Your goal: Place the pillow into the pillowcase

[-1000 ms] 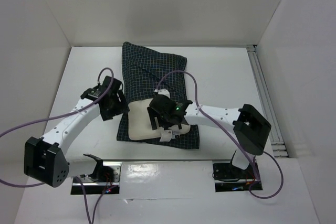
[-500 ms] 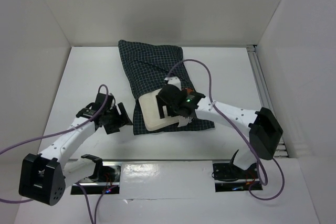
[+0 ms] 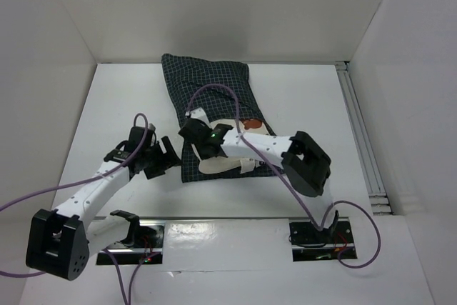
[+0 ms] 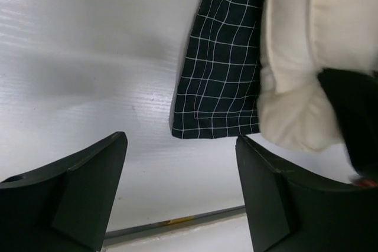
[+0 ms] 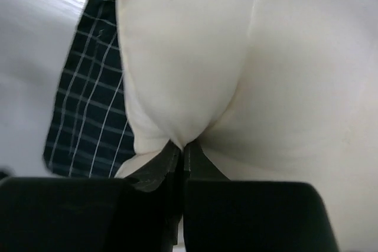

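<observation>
Tabletop (image 3: 307, 105): pillow (image 5: 248, 75) in right end effector (image 5: 182, 149)

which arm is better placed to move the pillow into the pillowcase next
Right, probably. The right pincer is shut on a fold of the pillow, so it can move it. The left pincer is open above the table beside the pillowcase corner, holding nothing.

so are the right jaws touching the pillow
Touching. The right wrist view shows the right gripper with its jaws shut on a pinched fold of the cream pillow, with no gap between them.
</observation>
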Controlling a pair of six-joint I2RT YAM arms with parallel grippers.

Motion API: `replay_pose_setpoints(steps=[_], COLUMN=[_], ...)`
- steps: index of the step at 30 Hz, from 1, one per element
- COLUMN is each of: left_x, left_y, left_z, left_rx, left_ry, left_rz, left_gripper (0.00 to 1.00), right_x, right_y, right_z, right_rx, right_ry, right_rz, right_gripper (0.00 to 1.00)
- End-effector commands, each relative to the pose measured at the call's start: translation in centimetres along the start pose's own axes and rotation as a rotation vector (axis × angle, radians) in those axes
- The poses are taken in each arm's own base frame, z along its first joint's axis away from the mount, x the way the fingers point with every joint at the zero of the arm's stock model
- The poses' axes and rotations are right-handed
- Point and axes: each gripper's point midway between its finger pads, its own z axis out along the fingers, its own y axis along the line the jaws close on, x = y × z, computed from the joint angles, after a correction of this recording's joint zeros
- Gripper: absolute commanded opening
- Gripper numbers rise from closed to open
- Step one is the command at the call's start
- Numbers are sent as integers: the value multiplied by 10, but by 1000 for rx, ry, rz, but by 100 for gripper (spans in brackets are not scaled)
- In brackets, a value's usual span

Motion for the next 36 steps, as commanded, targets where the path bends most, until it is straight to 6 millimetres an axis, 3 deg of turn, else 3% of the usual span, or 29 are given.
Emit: replay_pose_setpoints(steps=[1, 4, 7, 10, 14, 15, 16, 17, 18, 19, 22, 23, 24, 25, 26, 28, 30, 31, 32, 35, 36], left_x=[-5, 0, -8, -15, -28, -27, -27, -27, -27, -26, -12, -15, -16, -11, -8, 2, 20, 26, 43, 71, 77], left_y=[-6, -19, -29, -36, -60, -57, -65, -67, -72, -72, -88, -113, -127, -133, -143, -151, -148, -149, -142, -124, -121], left_z=[7, 15, 21, 24, 26, 32, 32, 34, 33, 31, 14, -12, -30, -44, -60, -92, -100, -114, -110, -106, -107], left_rx=[63, 119, 125, 132, 225, 214, 233, 237, 254, 245, 345, 463, 535, 577, 622, 709, 733, 775, 778, 788, 791], left_ry=[-29, -16, -45, -61, -108, -95, -88, -78, -68, -55, 8, -38, -57, -63, -64, -67, -31, -54, -6, 40, 53], left_rz=[49, 81, 109, 155, 203, 200, 199, 199, 191, 176, 135, 135, 133, 121, 90, 92, 75, 83, 66, 52, 49], left_gripper=[88, 92, 94, 94, 94, 92, 86, 55, 13, 0, 0, 0, 0, 0, 0, 0, 0, 0, 0, 0, 0], right_x=[-32, -56, -60, -59, -56, -56, -53, -53, -51, -49, -53, -76, -82, -96, -123, -126, -102, -100, -93, -109, -132], right_y=[-9, -9, -13, -16, -20, -20, -21, -20, -21, -19, -22, -23, -28, -29, -27, -13, 3, 6, -2, -19, -29], right_z=[-45, -93, -118, -127, -127, -127, -125, -125, -120, -115, -105, -109, -114, -120, -137, -138, -102, -82, -45, -6, 7], right_rx=[-112, -239, -279, -290, -288, -288, -285, -285, -273, -268, -234, -202, -172, -160, -178, -213, -229, -237, -209, -176, -170], right_ry=[-96, -175, -190, -188, -179, -179, -171, -169, -163, -150, -135, -174, -171, -197, -265, -273, -196, -184, -133, -113, -141], right_rz=[30, 50, 55, 55, 48, 48, 45, 54, 52, 57, 69, 82, 80, 81, 96, 75, 33, 29, 22, 49, 86], right_gripper=[0, 0, 0, 0, 0, 0, 0, 0, 0, 0, 0, 0, 0, 0, 0, 0, 0, 0, 0, 0, 0])
